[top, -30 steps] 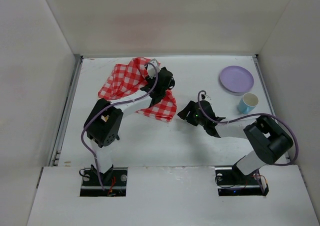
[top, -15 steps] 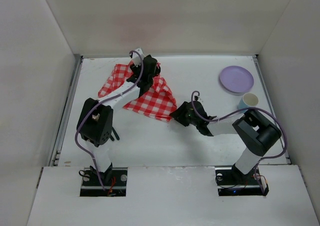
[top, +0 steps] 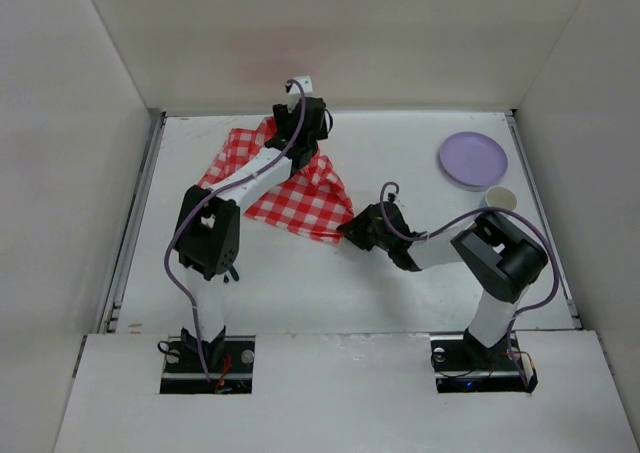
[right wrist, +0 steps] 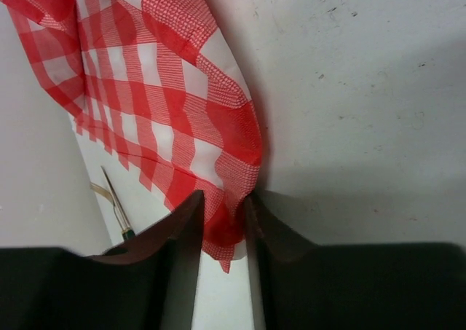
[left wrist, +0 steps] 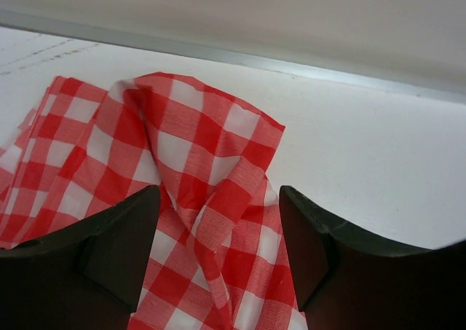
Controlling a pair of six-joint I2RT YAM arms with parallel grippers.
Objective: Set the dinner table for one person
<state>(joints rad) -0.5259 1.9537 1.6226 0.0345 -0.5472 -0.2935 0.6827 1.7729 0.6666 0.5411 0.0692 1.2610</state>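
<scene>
I see the dinner table (top: 400,273) filling mid-frame, checked cloth (top: 300,198) bunched upper left of centre. My right gripper (right wrist: 224,217) pinches the cloth's near corner; left gripper (left wrist: 218,235) straddles a fold with its jaws apart. Purple plate (top: 472,159) sits upper right.

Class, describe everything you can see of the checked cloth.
The checked cloth is thin woven fabric in red and white squares, crumpled and partly folded, lying on the white table toward its far left. A raised fold sits between the open fingers of the left end effector. The right end effector pinches the cloth's near right corner. Part of a fork shows beside it.
</scene>
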